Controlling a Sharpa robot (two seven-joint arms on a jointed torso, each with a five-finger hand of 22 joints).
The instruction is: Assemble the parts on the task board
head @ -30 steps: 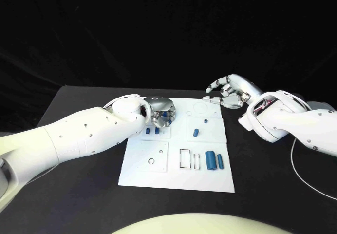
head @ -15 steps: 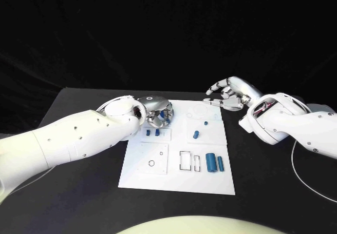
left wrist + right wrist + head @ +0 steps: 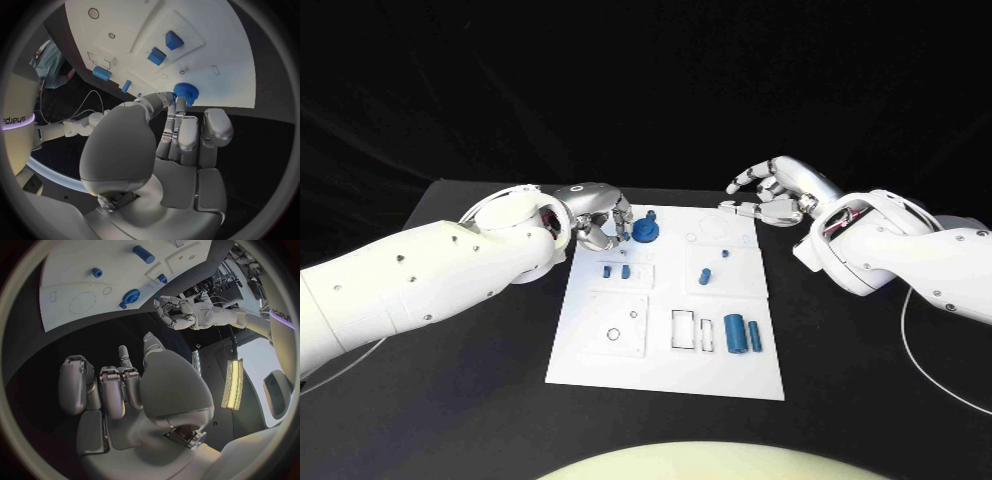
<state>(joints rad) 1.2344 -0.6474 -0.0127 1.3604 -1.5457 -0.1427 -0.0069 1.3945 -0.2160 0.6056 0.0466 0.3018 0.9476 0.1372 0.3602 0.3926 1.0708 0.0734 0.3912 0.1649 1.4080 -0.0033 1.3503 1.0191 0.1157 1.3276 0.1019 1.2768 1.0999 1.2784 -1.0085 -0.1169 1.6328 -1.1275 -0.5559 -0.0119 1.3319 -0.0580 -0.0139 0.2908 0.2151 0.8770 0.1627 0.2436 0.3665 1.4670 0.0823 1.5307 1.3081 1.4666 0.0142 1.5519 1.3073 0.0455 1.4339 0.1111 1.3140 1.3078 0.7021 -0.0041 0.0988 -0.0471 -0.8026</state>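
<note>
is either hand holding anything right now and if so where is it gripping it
The left hand pinches a blue round-headed part by its stem, just under the head. The right hand holds nothing.

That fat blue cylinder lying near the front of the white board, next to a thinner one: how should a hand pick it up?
The larger blue cylinder lies flat, so probably from above, fingers pinching its long sides at mid-length. The thinner cylinder lies close beside it, so that gap looks tight. The right hand holds nothing.
</note>
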